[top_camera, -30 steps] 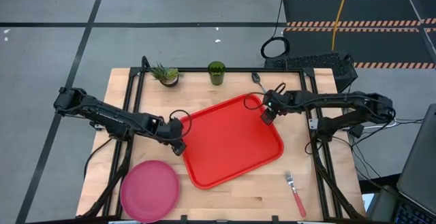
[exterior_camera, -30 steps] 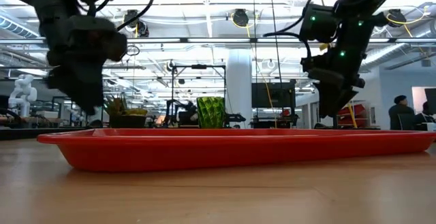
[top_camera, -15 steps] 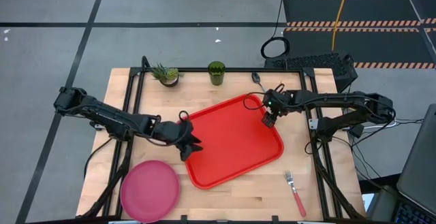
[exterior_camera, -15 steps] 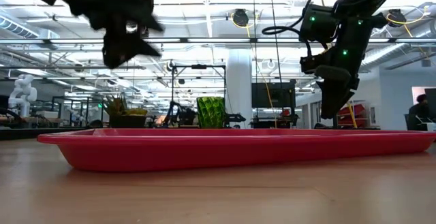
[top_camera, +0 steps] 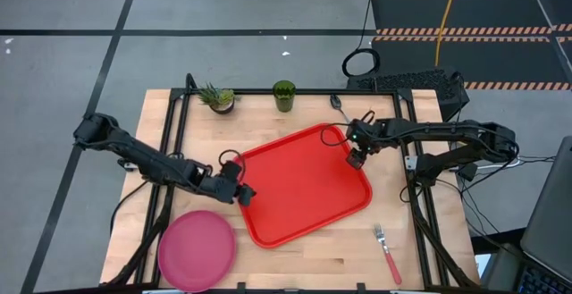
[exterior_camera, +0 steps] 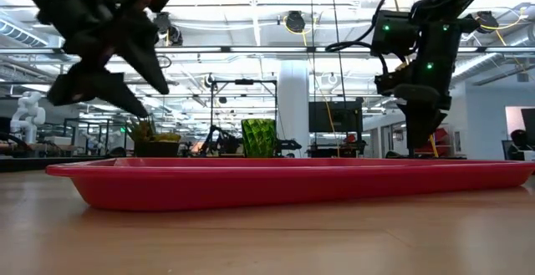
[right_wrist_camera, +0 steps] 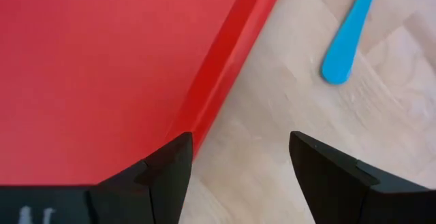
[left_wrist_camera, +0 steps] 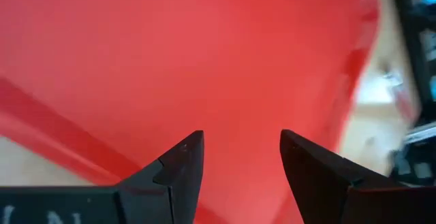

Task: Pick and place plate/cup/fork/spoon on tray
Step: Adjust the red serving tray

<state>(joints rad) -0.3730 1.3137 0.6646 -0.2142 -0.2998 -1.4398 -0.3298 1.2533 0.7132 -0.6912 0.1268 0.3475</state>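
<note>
The red tray (top_camera: 304,187) lies askew at the table's middle. My left gripper (top_camera: 243,193) is open above the tray's left rim, and its wrist view shows red tray (left_wrist_camera: 204,47) under the fingers. My right gripper (top_camera: 356,158) is open above the tray's right rim (right_wrist_camera: 225,67), next to the spoon's blue handle (right_wrist_camera: 347,40). The spoon (top_camera: 336,103) lies on the table at the far right. The green cup (top_camera: 284,95) stands at the far edge. The pink plate (top_camera: 197,249) lies at the near left, and the fork (top_camera: 389,251) at the near right.
A small potted plant (top_camera: 217,97) stands at the far edge, left of the cup. In the low view the tray's rim (exterior_camera: 284,183) spans the table, with the cup (exterior_camera: 258,137) and the plant (exterior_camera: 150,137) behind it.
My left gripper has swung out over the tray's left rim and partly back, tipping up from pointing down to slanting. My right gripper has drifted a little toward the table's right edge, over the tray's right rim.
</note>
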